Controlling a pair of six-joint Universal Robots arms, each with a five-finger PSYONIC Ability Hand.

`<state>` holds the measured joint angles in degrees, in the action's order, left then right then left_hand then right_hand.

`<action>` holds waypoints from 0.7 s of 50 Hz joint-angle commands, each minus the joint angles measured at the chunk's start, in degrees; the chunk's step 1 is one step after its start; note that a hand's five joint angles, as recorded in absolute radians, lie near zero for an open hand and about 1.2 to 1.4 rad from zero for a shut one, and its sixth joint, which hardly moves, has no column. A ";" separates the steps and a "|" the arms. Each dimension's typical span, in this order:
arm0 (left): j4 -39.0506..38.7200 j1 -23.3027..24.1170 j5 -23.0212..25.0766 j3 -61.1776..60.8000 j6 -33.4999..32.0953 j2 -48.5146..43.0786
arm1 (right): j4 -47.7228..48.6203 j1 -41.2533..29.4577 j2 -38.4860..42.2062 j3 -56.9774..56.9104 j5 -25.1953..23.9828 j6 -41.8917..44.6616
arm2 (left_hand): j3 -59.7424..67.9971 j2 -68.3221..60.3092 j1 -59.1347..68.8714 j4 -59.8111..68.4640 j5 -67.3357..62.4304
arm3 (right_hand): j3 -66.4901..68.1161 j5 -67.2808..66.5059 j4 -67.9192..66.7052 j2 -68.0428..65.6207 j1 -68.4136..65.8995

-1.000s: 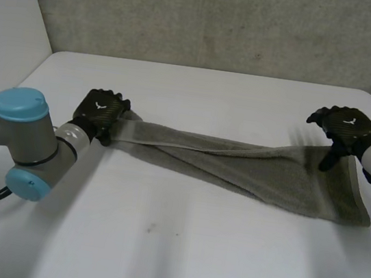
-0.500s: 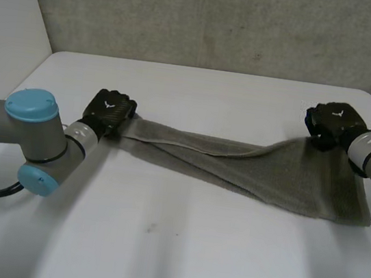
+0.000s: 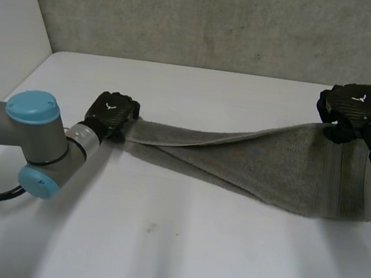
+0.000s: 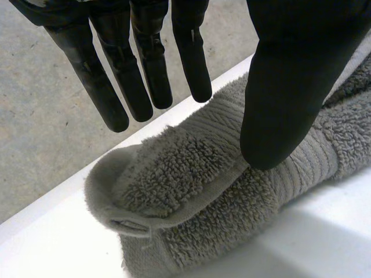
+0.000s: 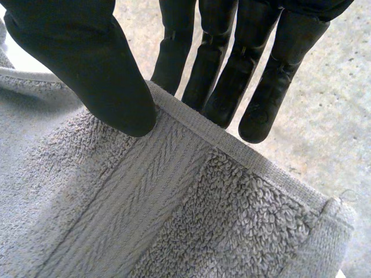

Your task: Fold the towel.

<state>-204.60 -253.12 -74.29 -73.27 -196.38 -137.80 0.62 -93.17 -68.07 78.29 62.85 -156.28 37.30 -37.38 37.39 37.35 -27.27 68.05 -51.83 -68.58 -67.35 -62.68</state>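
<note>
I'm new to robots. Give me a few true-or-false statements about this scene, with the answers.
1. The towel is grey. True.
2. The right hand pinches the towel's edge between thumb and fingers. True.
3. The towel is folded into a neat square. False: it lies stretched out between the two hands.
4. The left hand holds a cup. False: its thumb rests on the towel's end, with its fingers straight.
5. The table is white. True.

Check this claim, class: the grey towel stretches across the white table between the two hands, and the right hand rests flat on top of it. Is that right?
No. The right hand is not flat on top: it pinches the towel by its edge between thumb and fingers, as the right wrist view shows. The rest holds.
</note>
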 commanded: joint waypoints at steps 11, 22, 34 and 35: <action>-1.77 -0.01 0.11 2.17 -0.49 -2.65 | 0.08 0.01 -1.89 2.13 0.34 0.01 | 42.38 -42.31 42.30 42.34 -42.41 | 11.95 -18.17 -11.42 -12.65 -17.32; -2.21 -0.10 -0.24 -3.53 0.12 10.50 | -0.88 0.27 -4.60 -0.86 1.05 0.10 | 42.70 -42.62 42.61 42.65 -42.73 | 11.95 -18.17 -11.42 -12.65 -17.32; 7.07 -1.06 -0.42 -15.58 0.21 40.64 | -16.41 3.86 -16.81 -5.07 -0.36 1.15 | 42.70 -42.62 42.61 42.65 -42.73 | 11.95 -18.17 -11.42 -12.65 -17.32; 7.11 -1.06 -0.42 -15.59 0.21 40.68 | -19.23 5.18 -18.57 -5.78 -0.53 1.94 | 42.70 -42.62 42.61 42.65 -42.73 | 11.95 -18.17 -11.42 -12.65 -17.32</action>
<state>-205.17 -253.37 -74.72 -84.65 -196.03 -110.21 -6.89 -91.97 -79.23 75.52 63.32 -155.66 69.53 -69.72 67.27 69.69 -58.99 68.06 -51.83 -68.60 -67.44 -62.68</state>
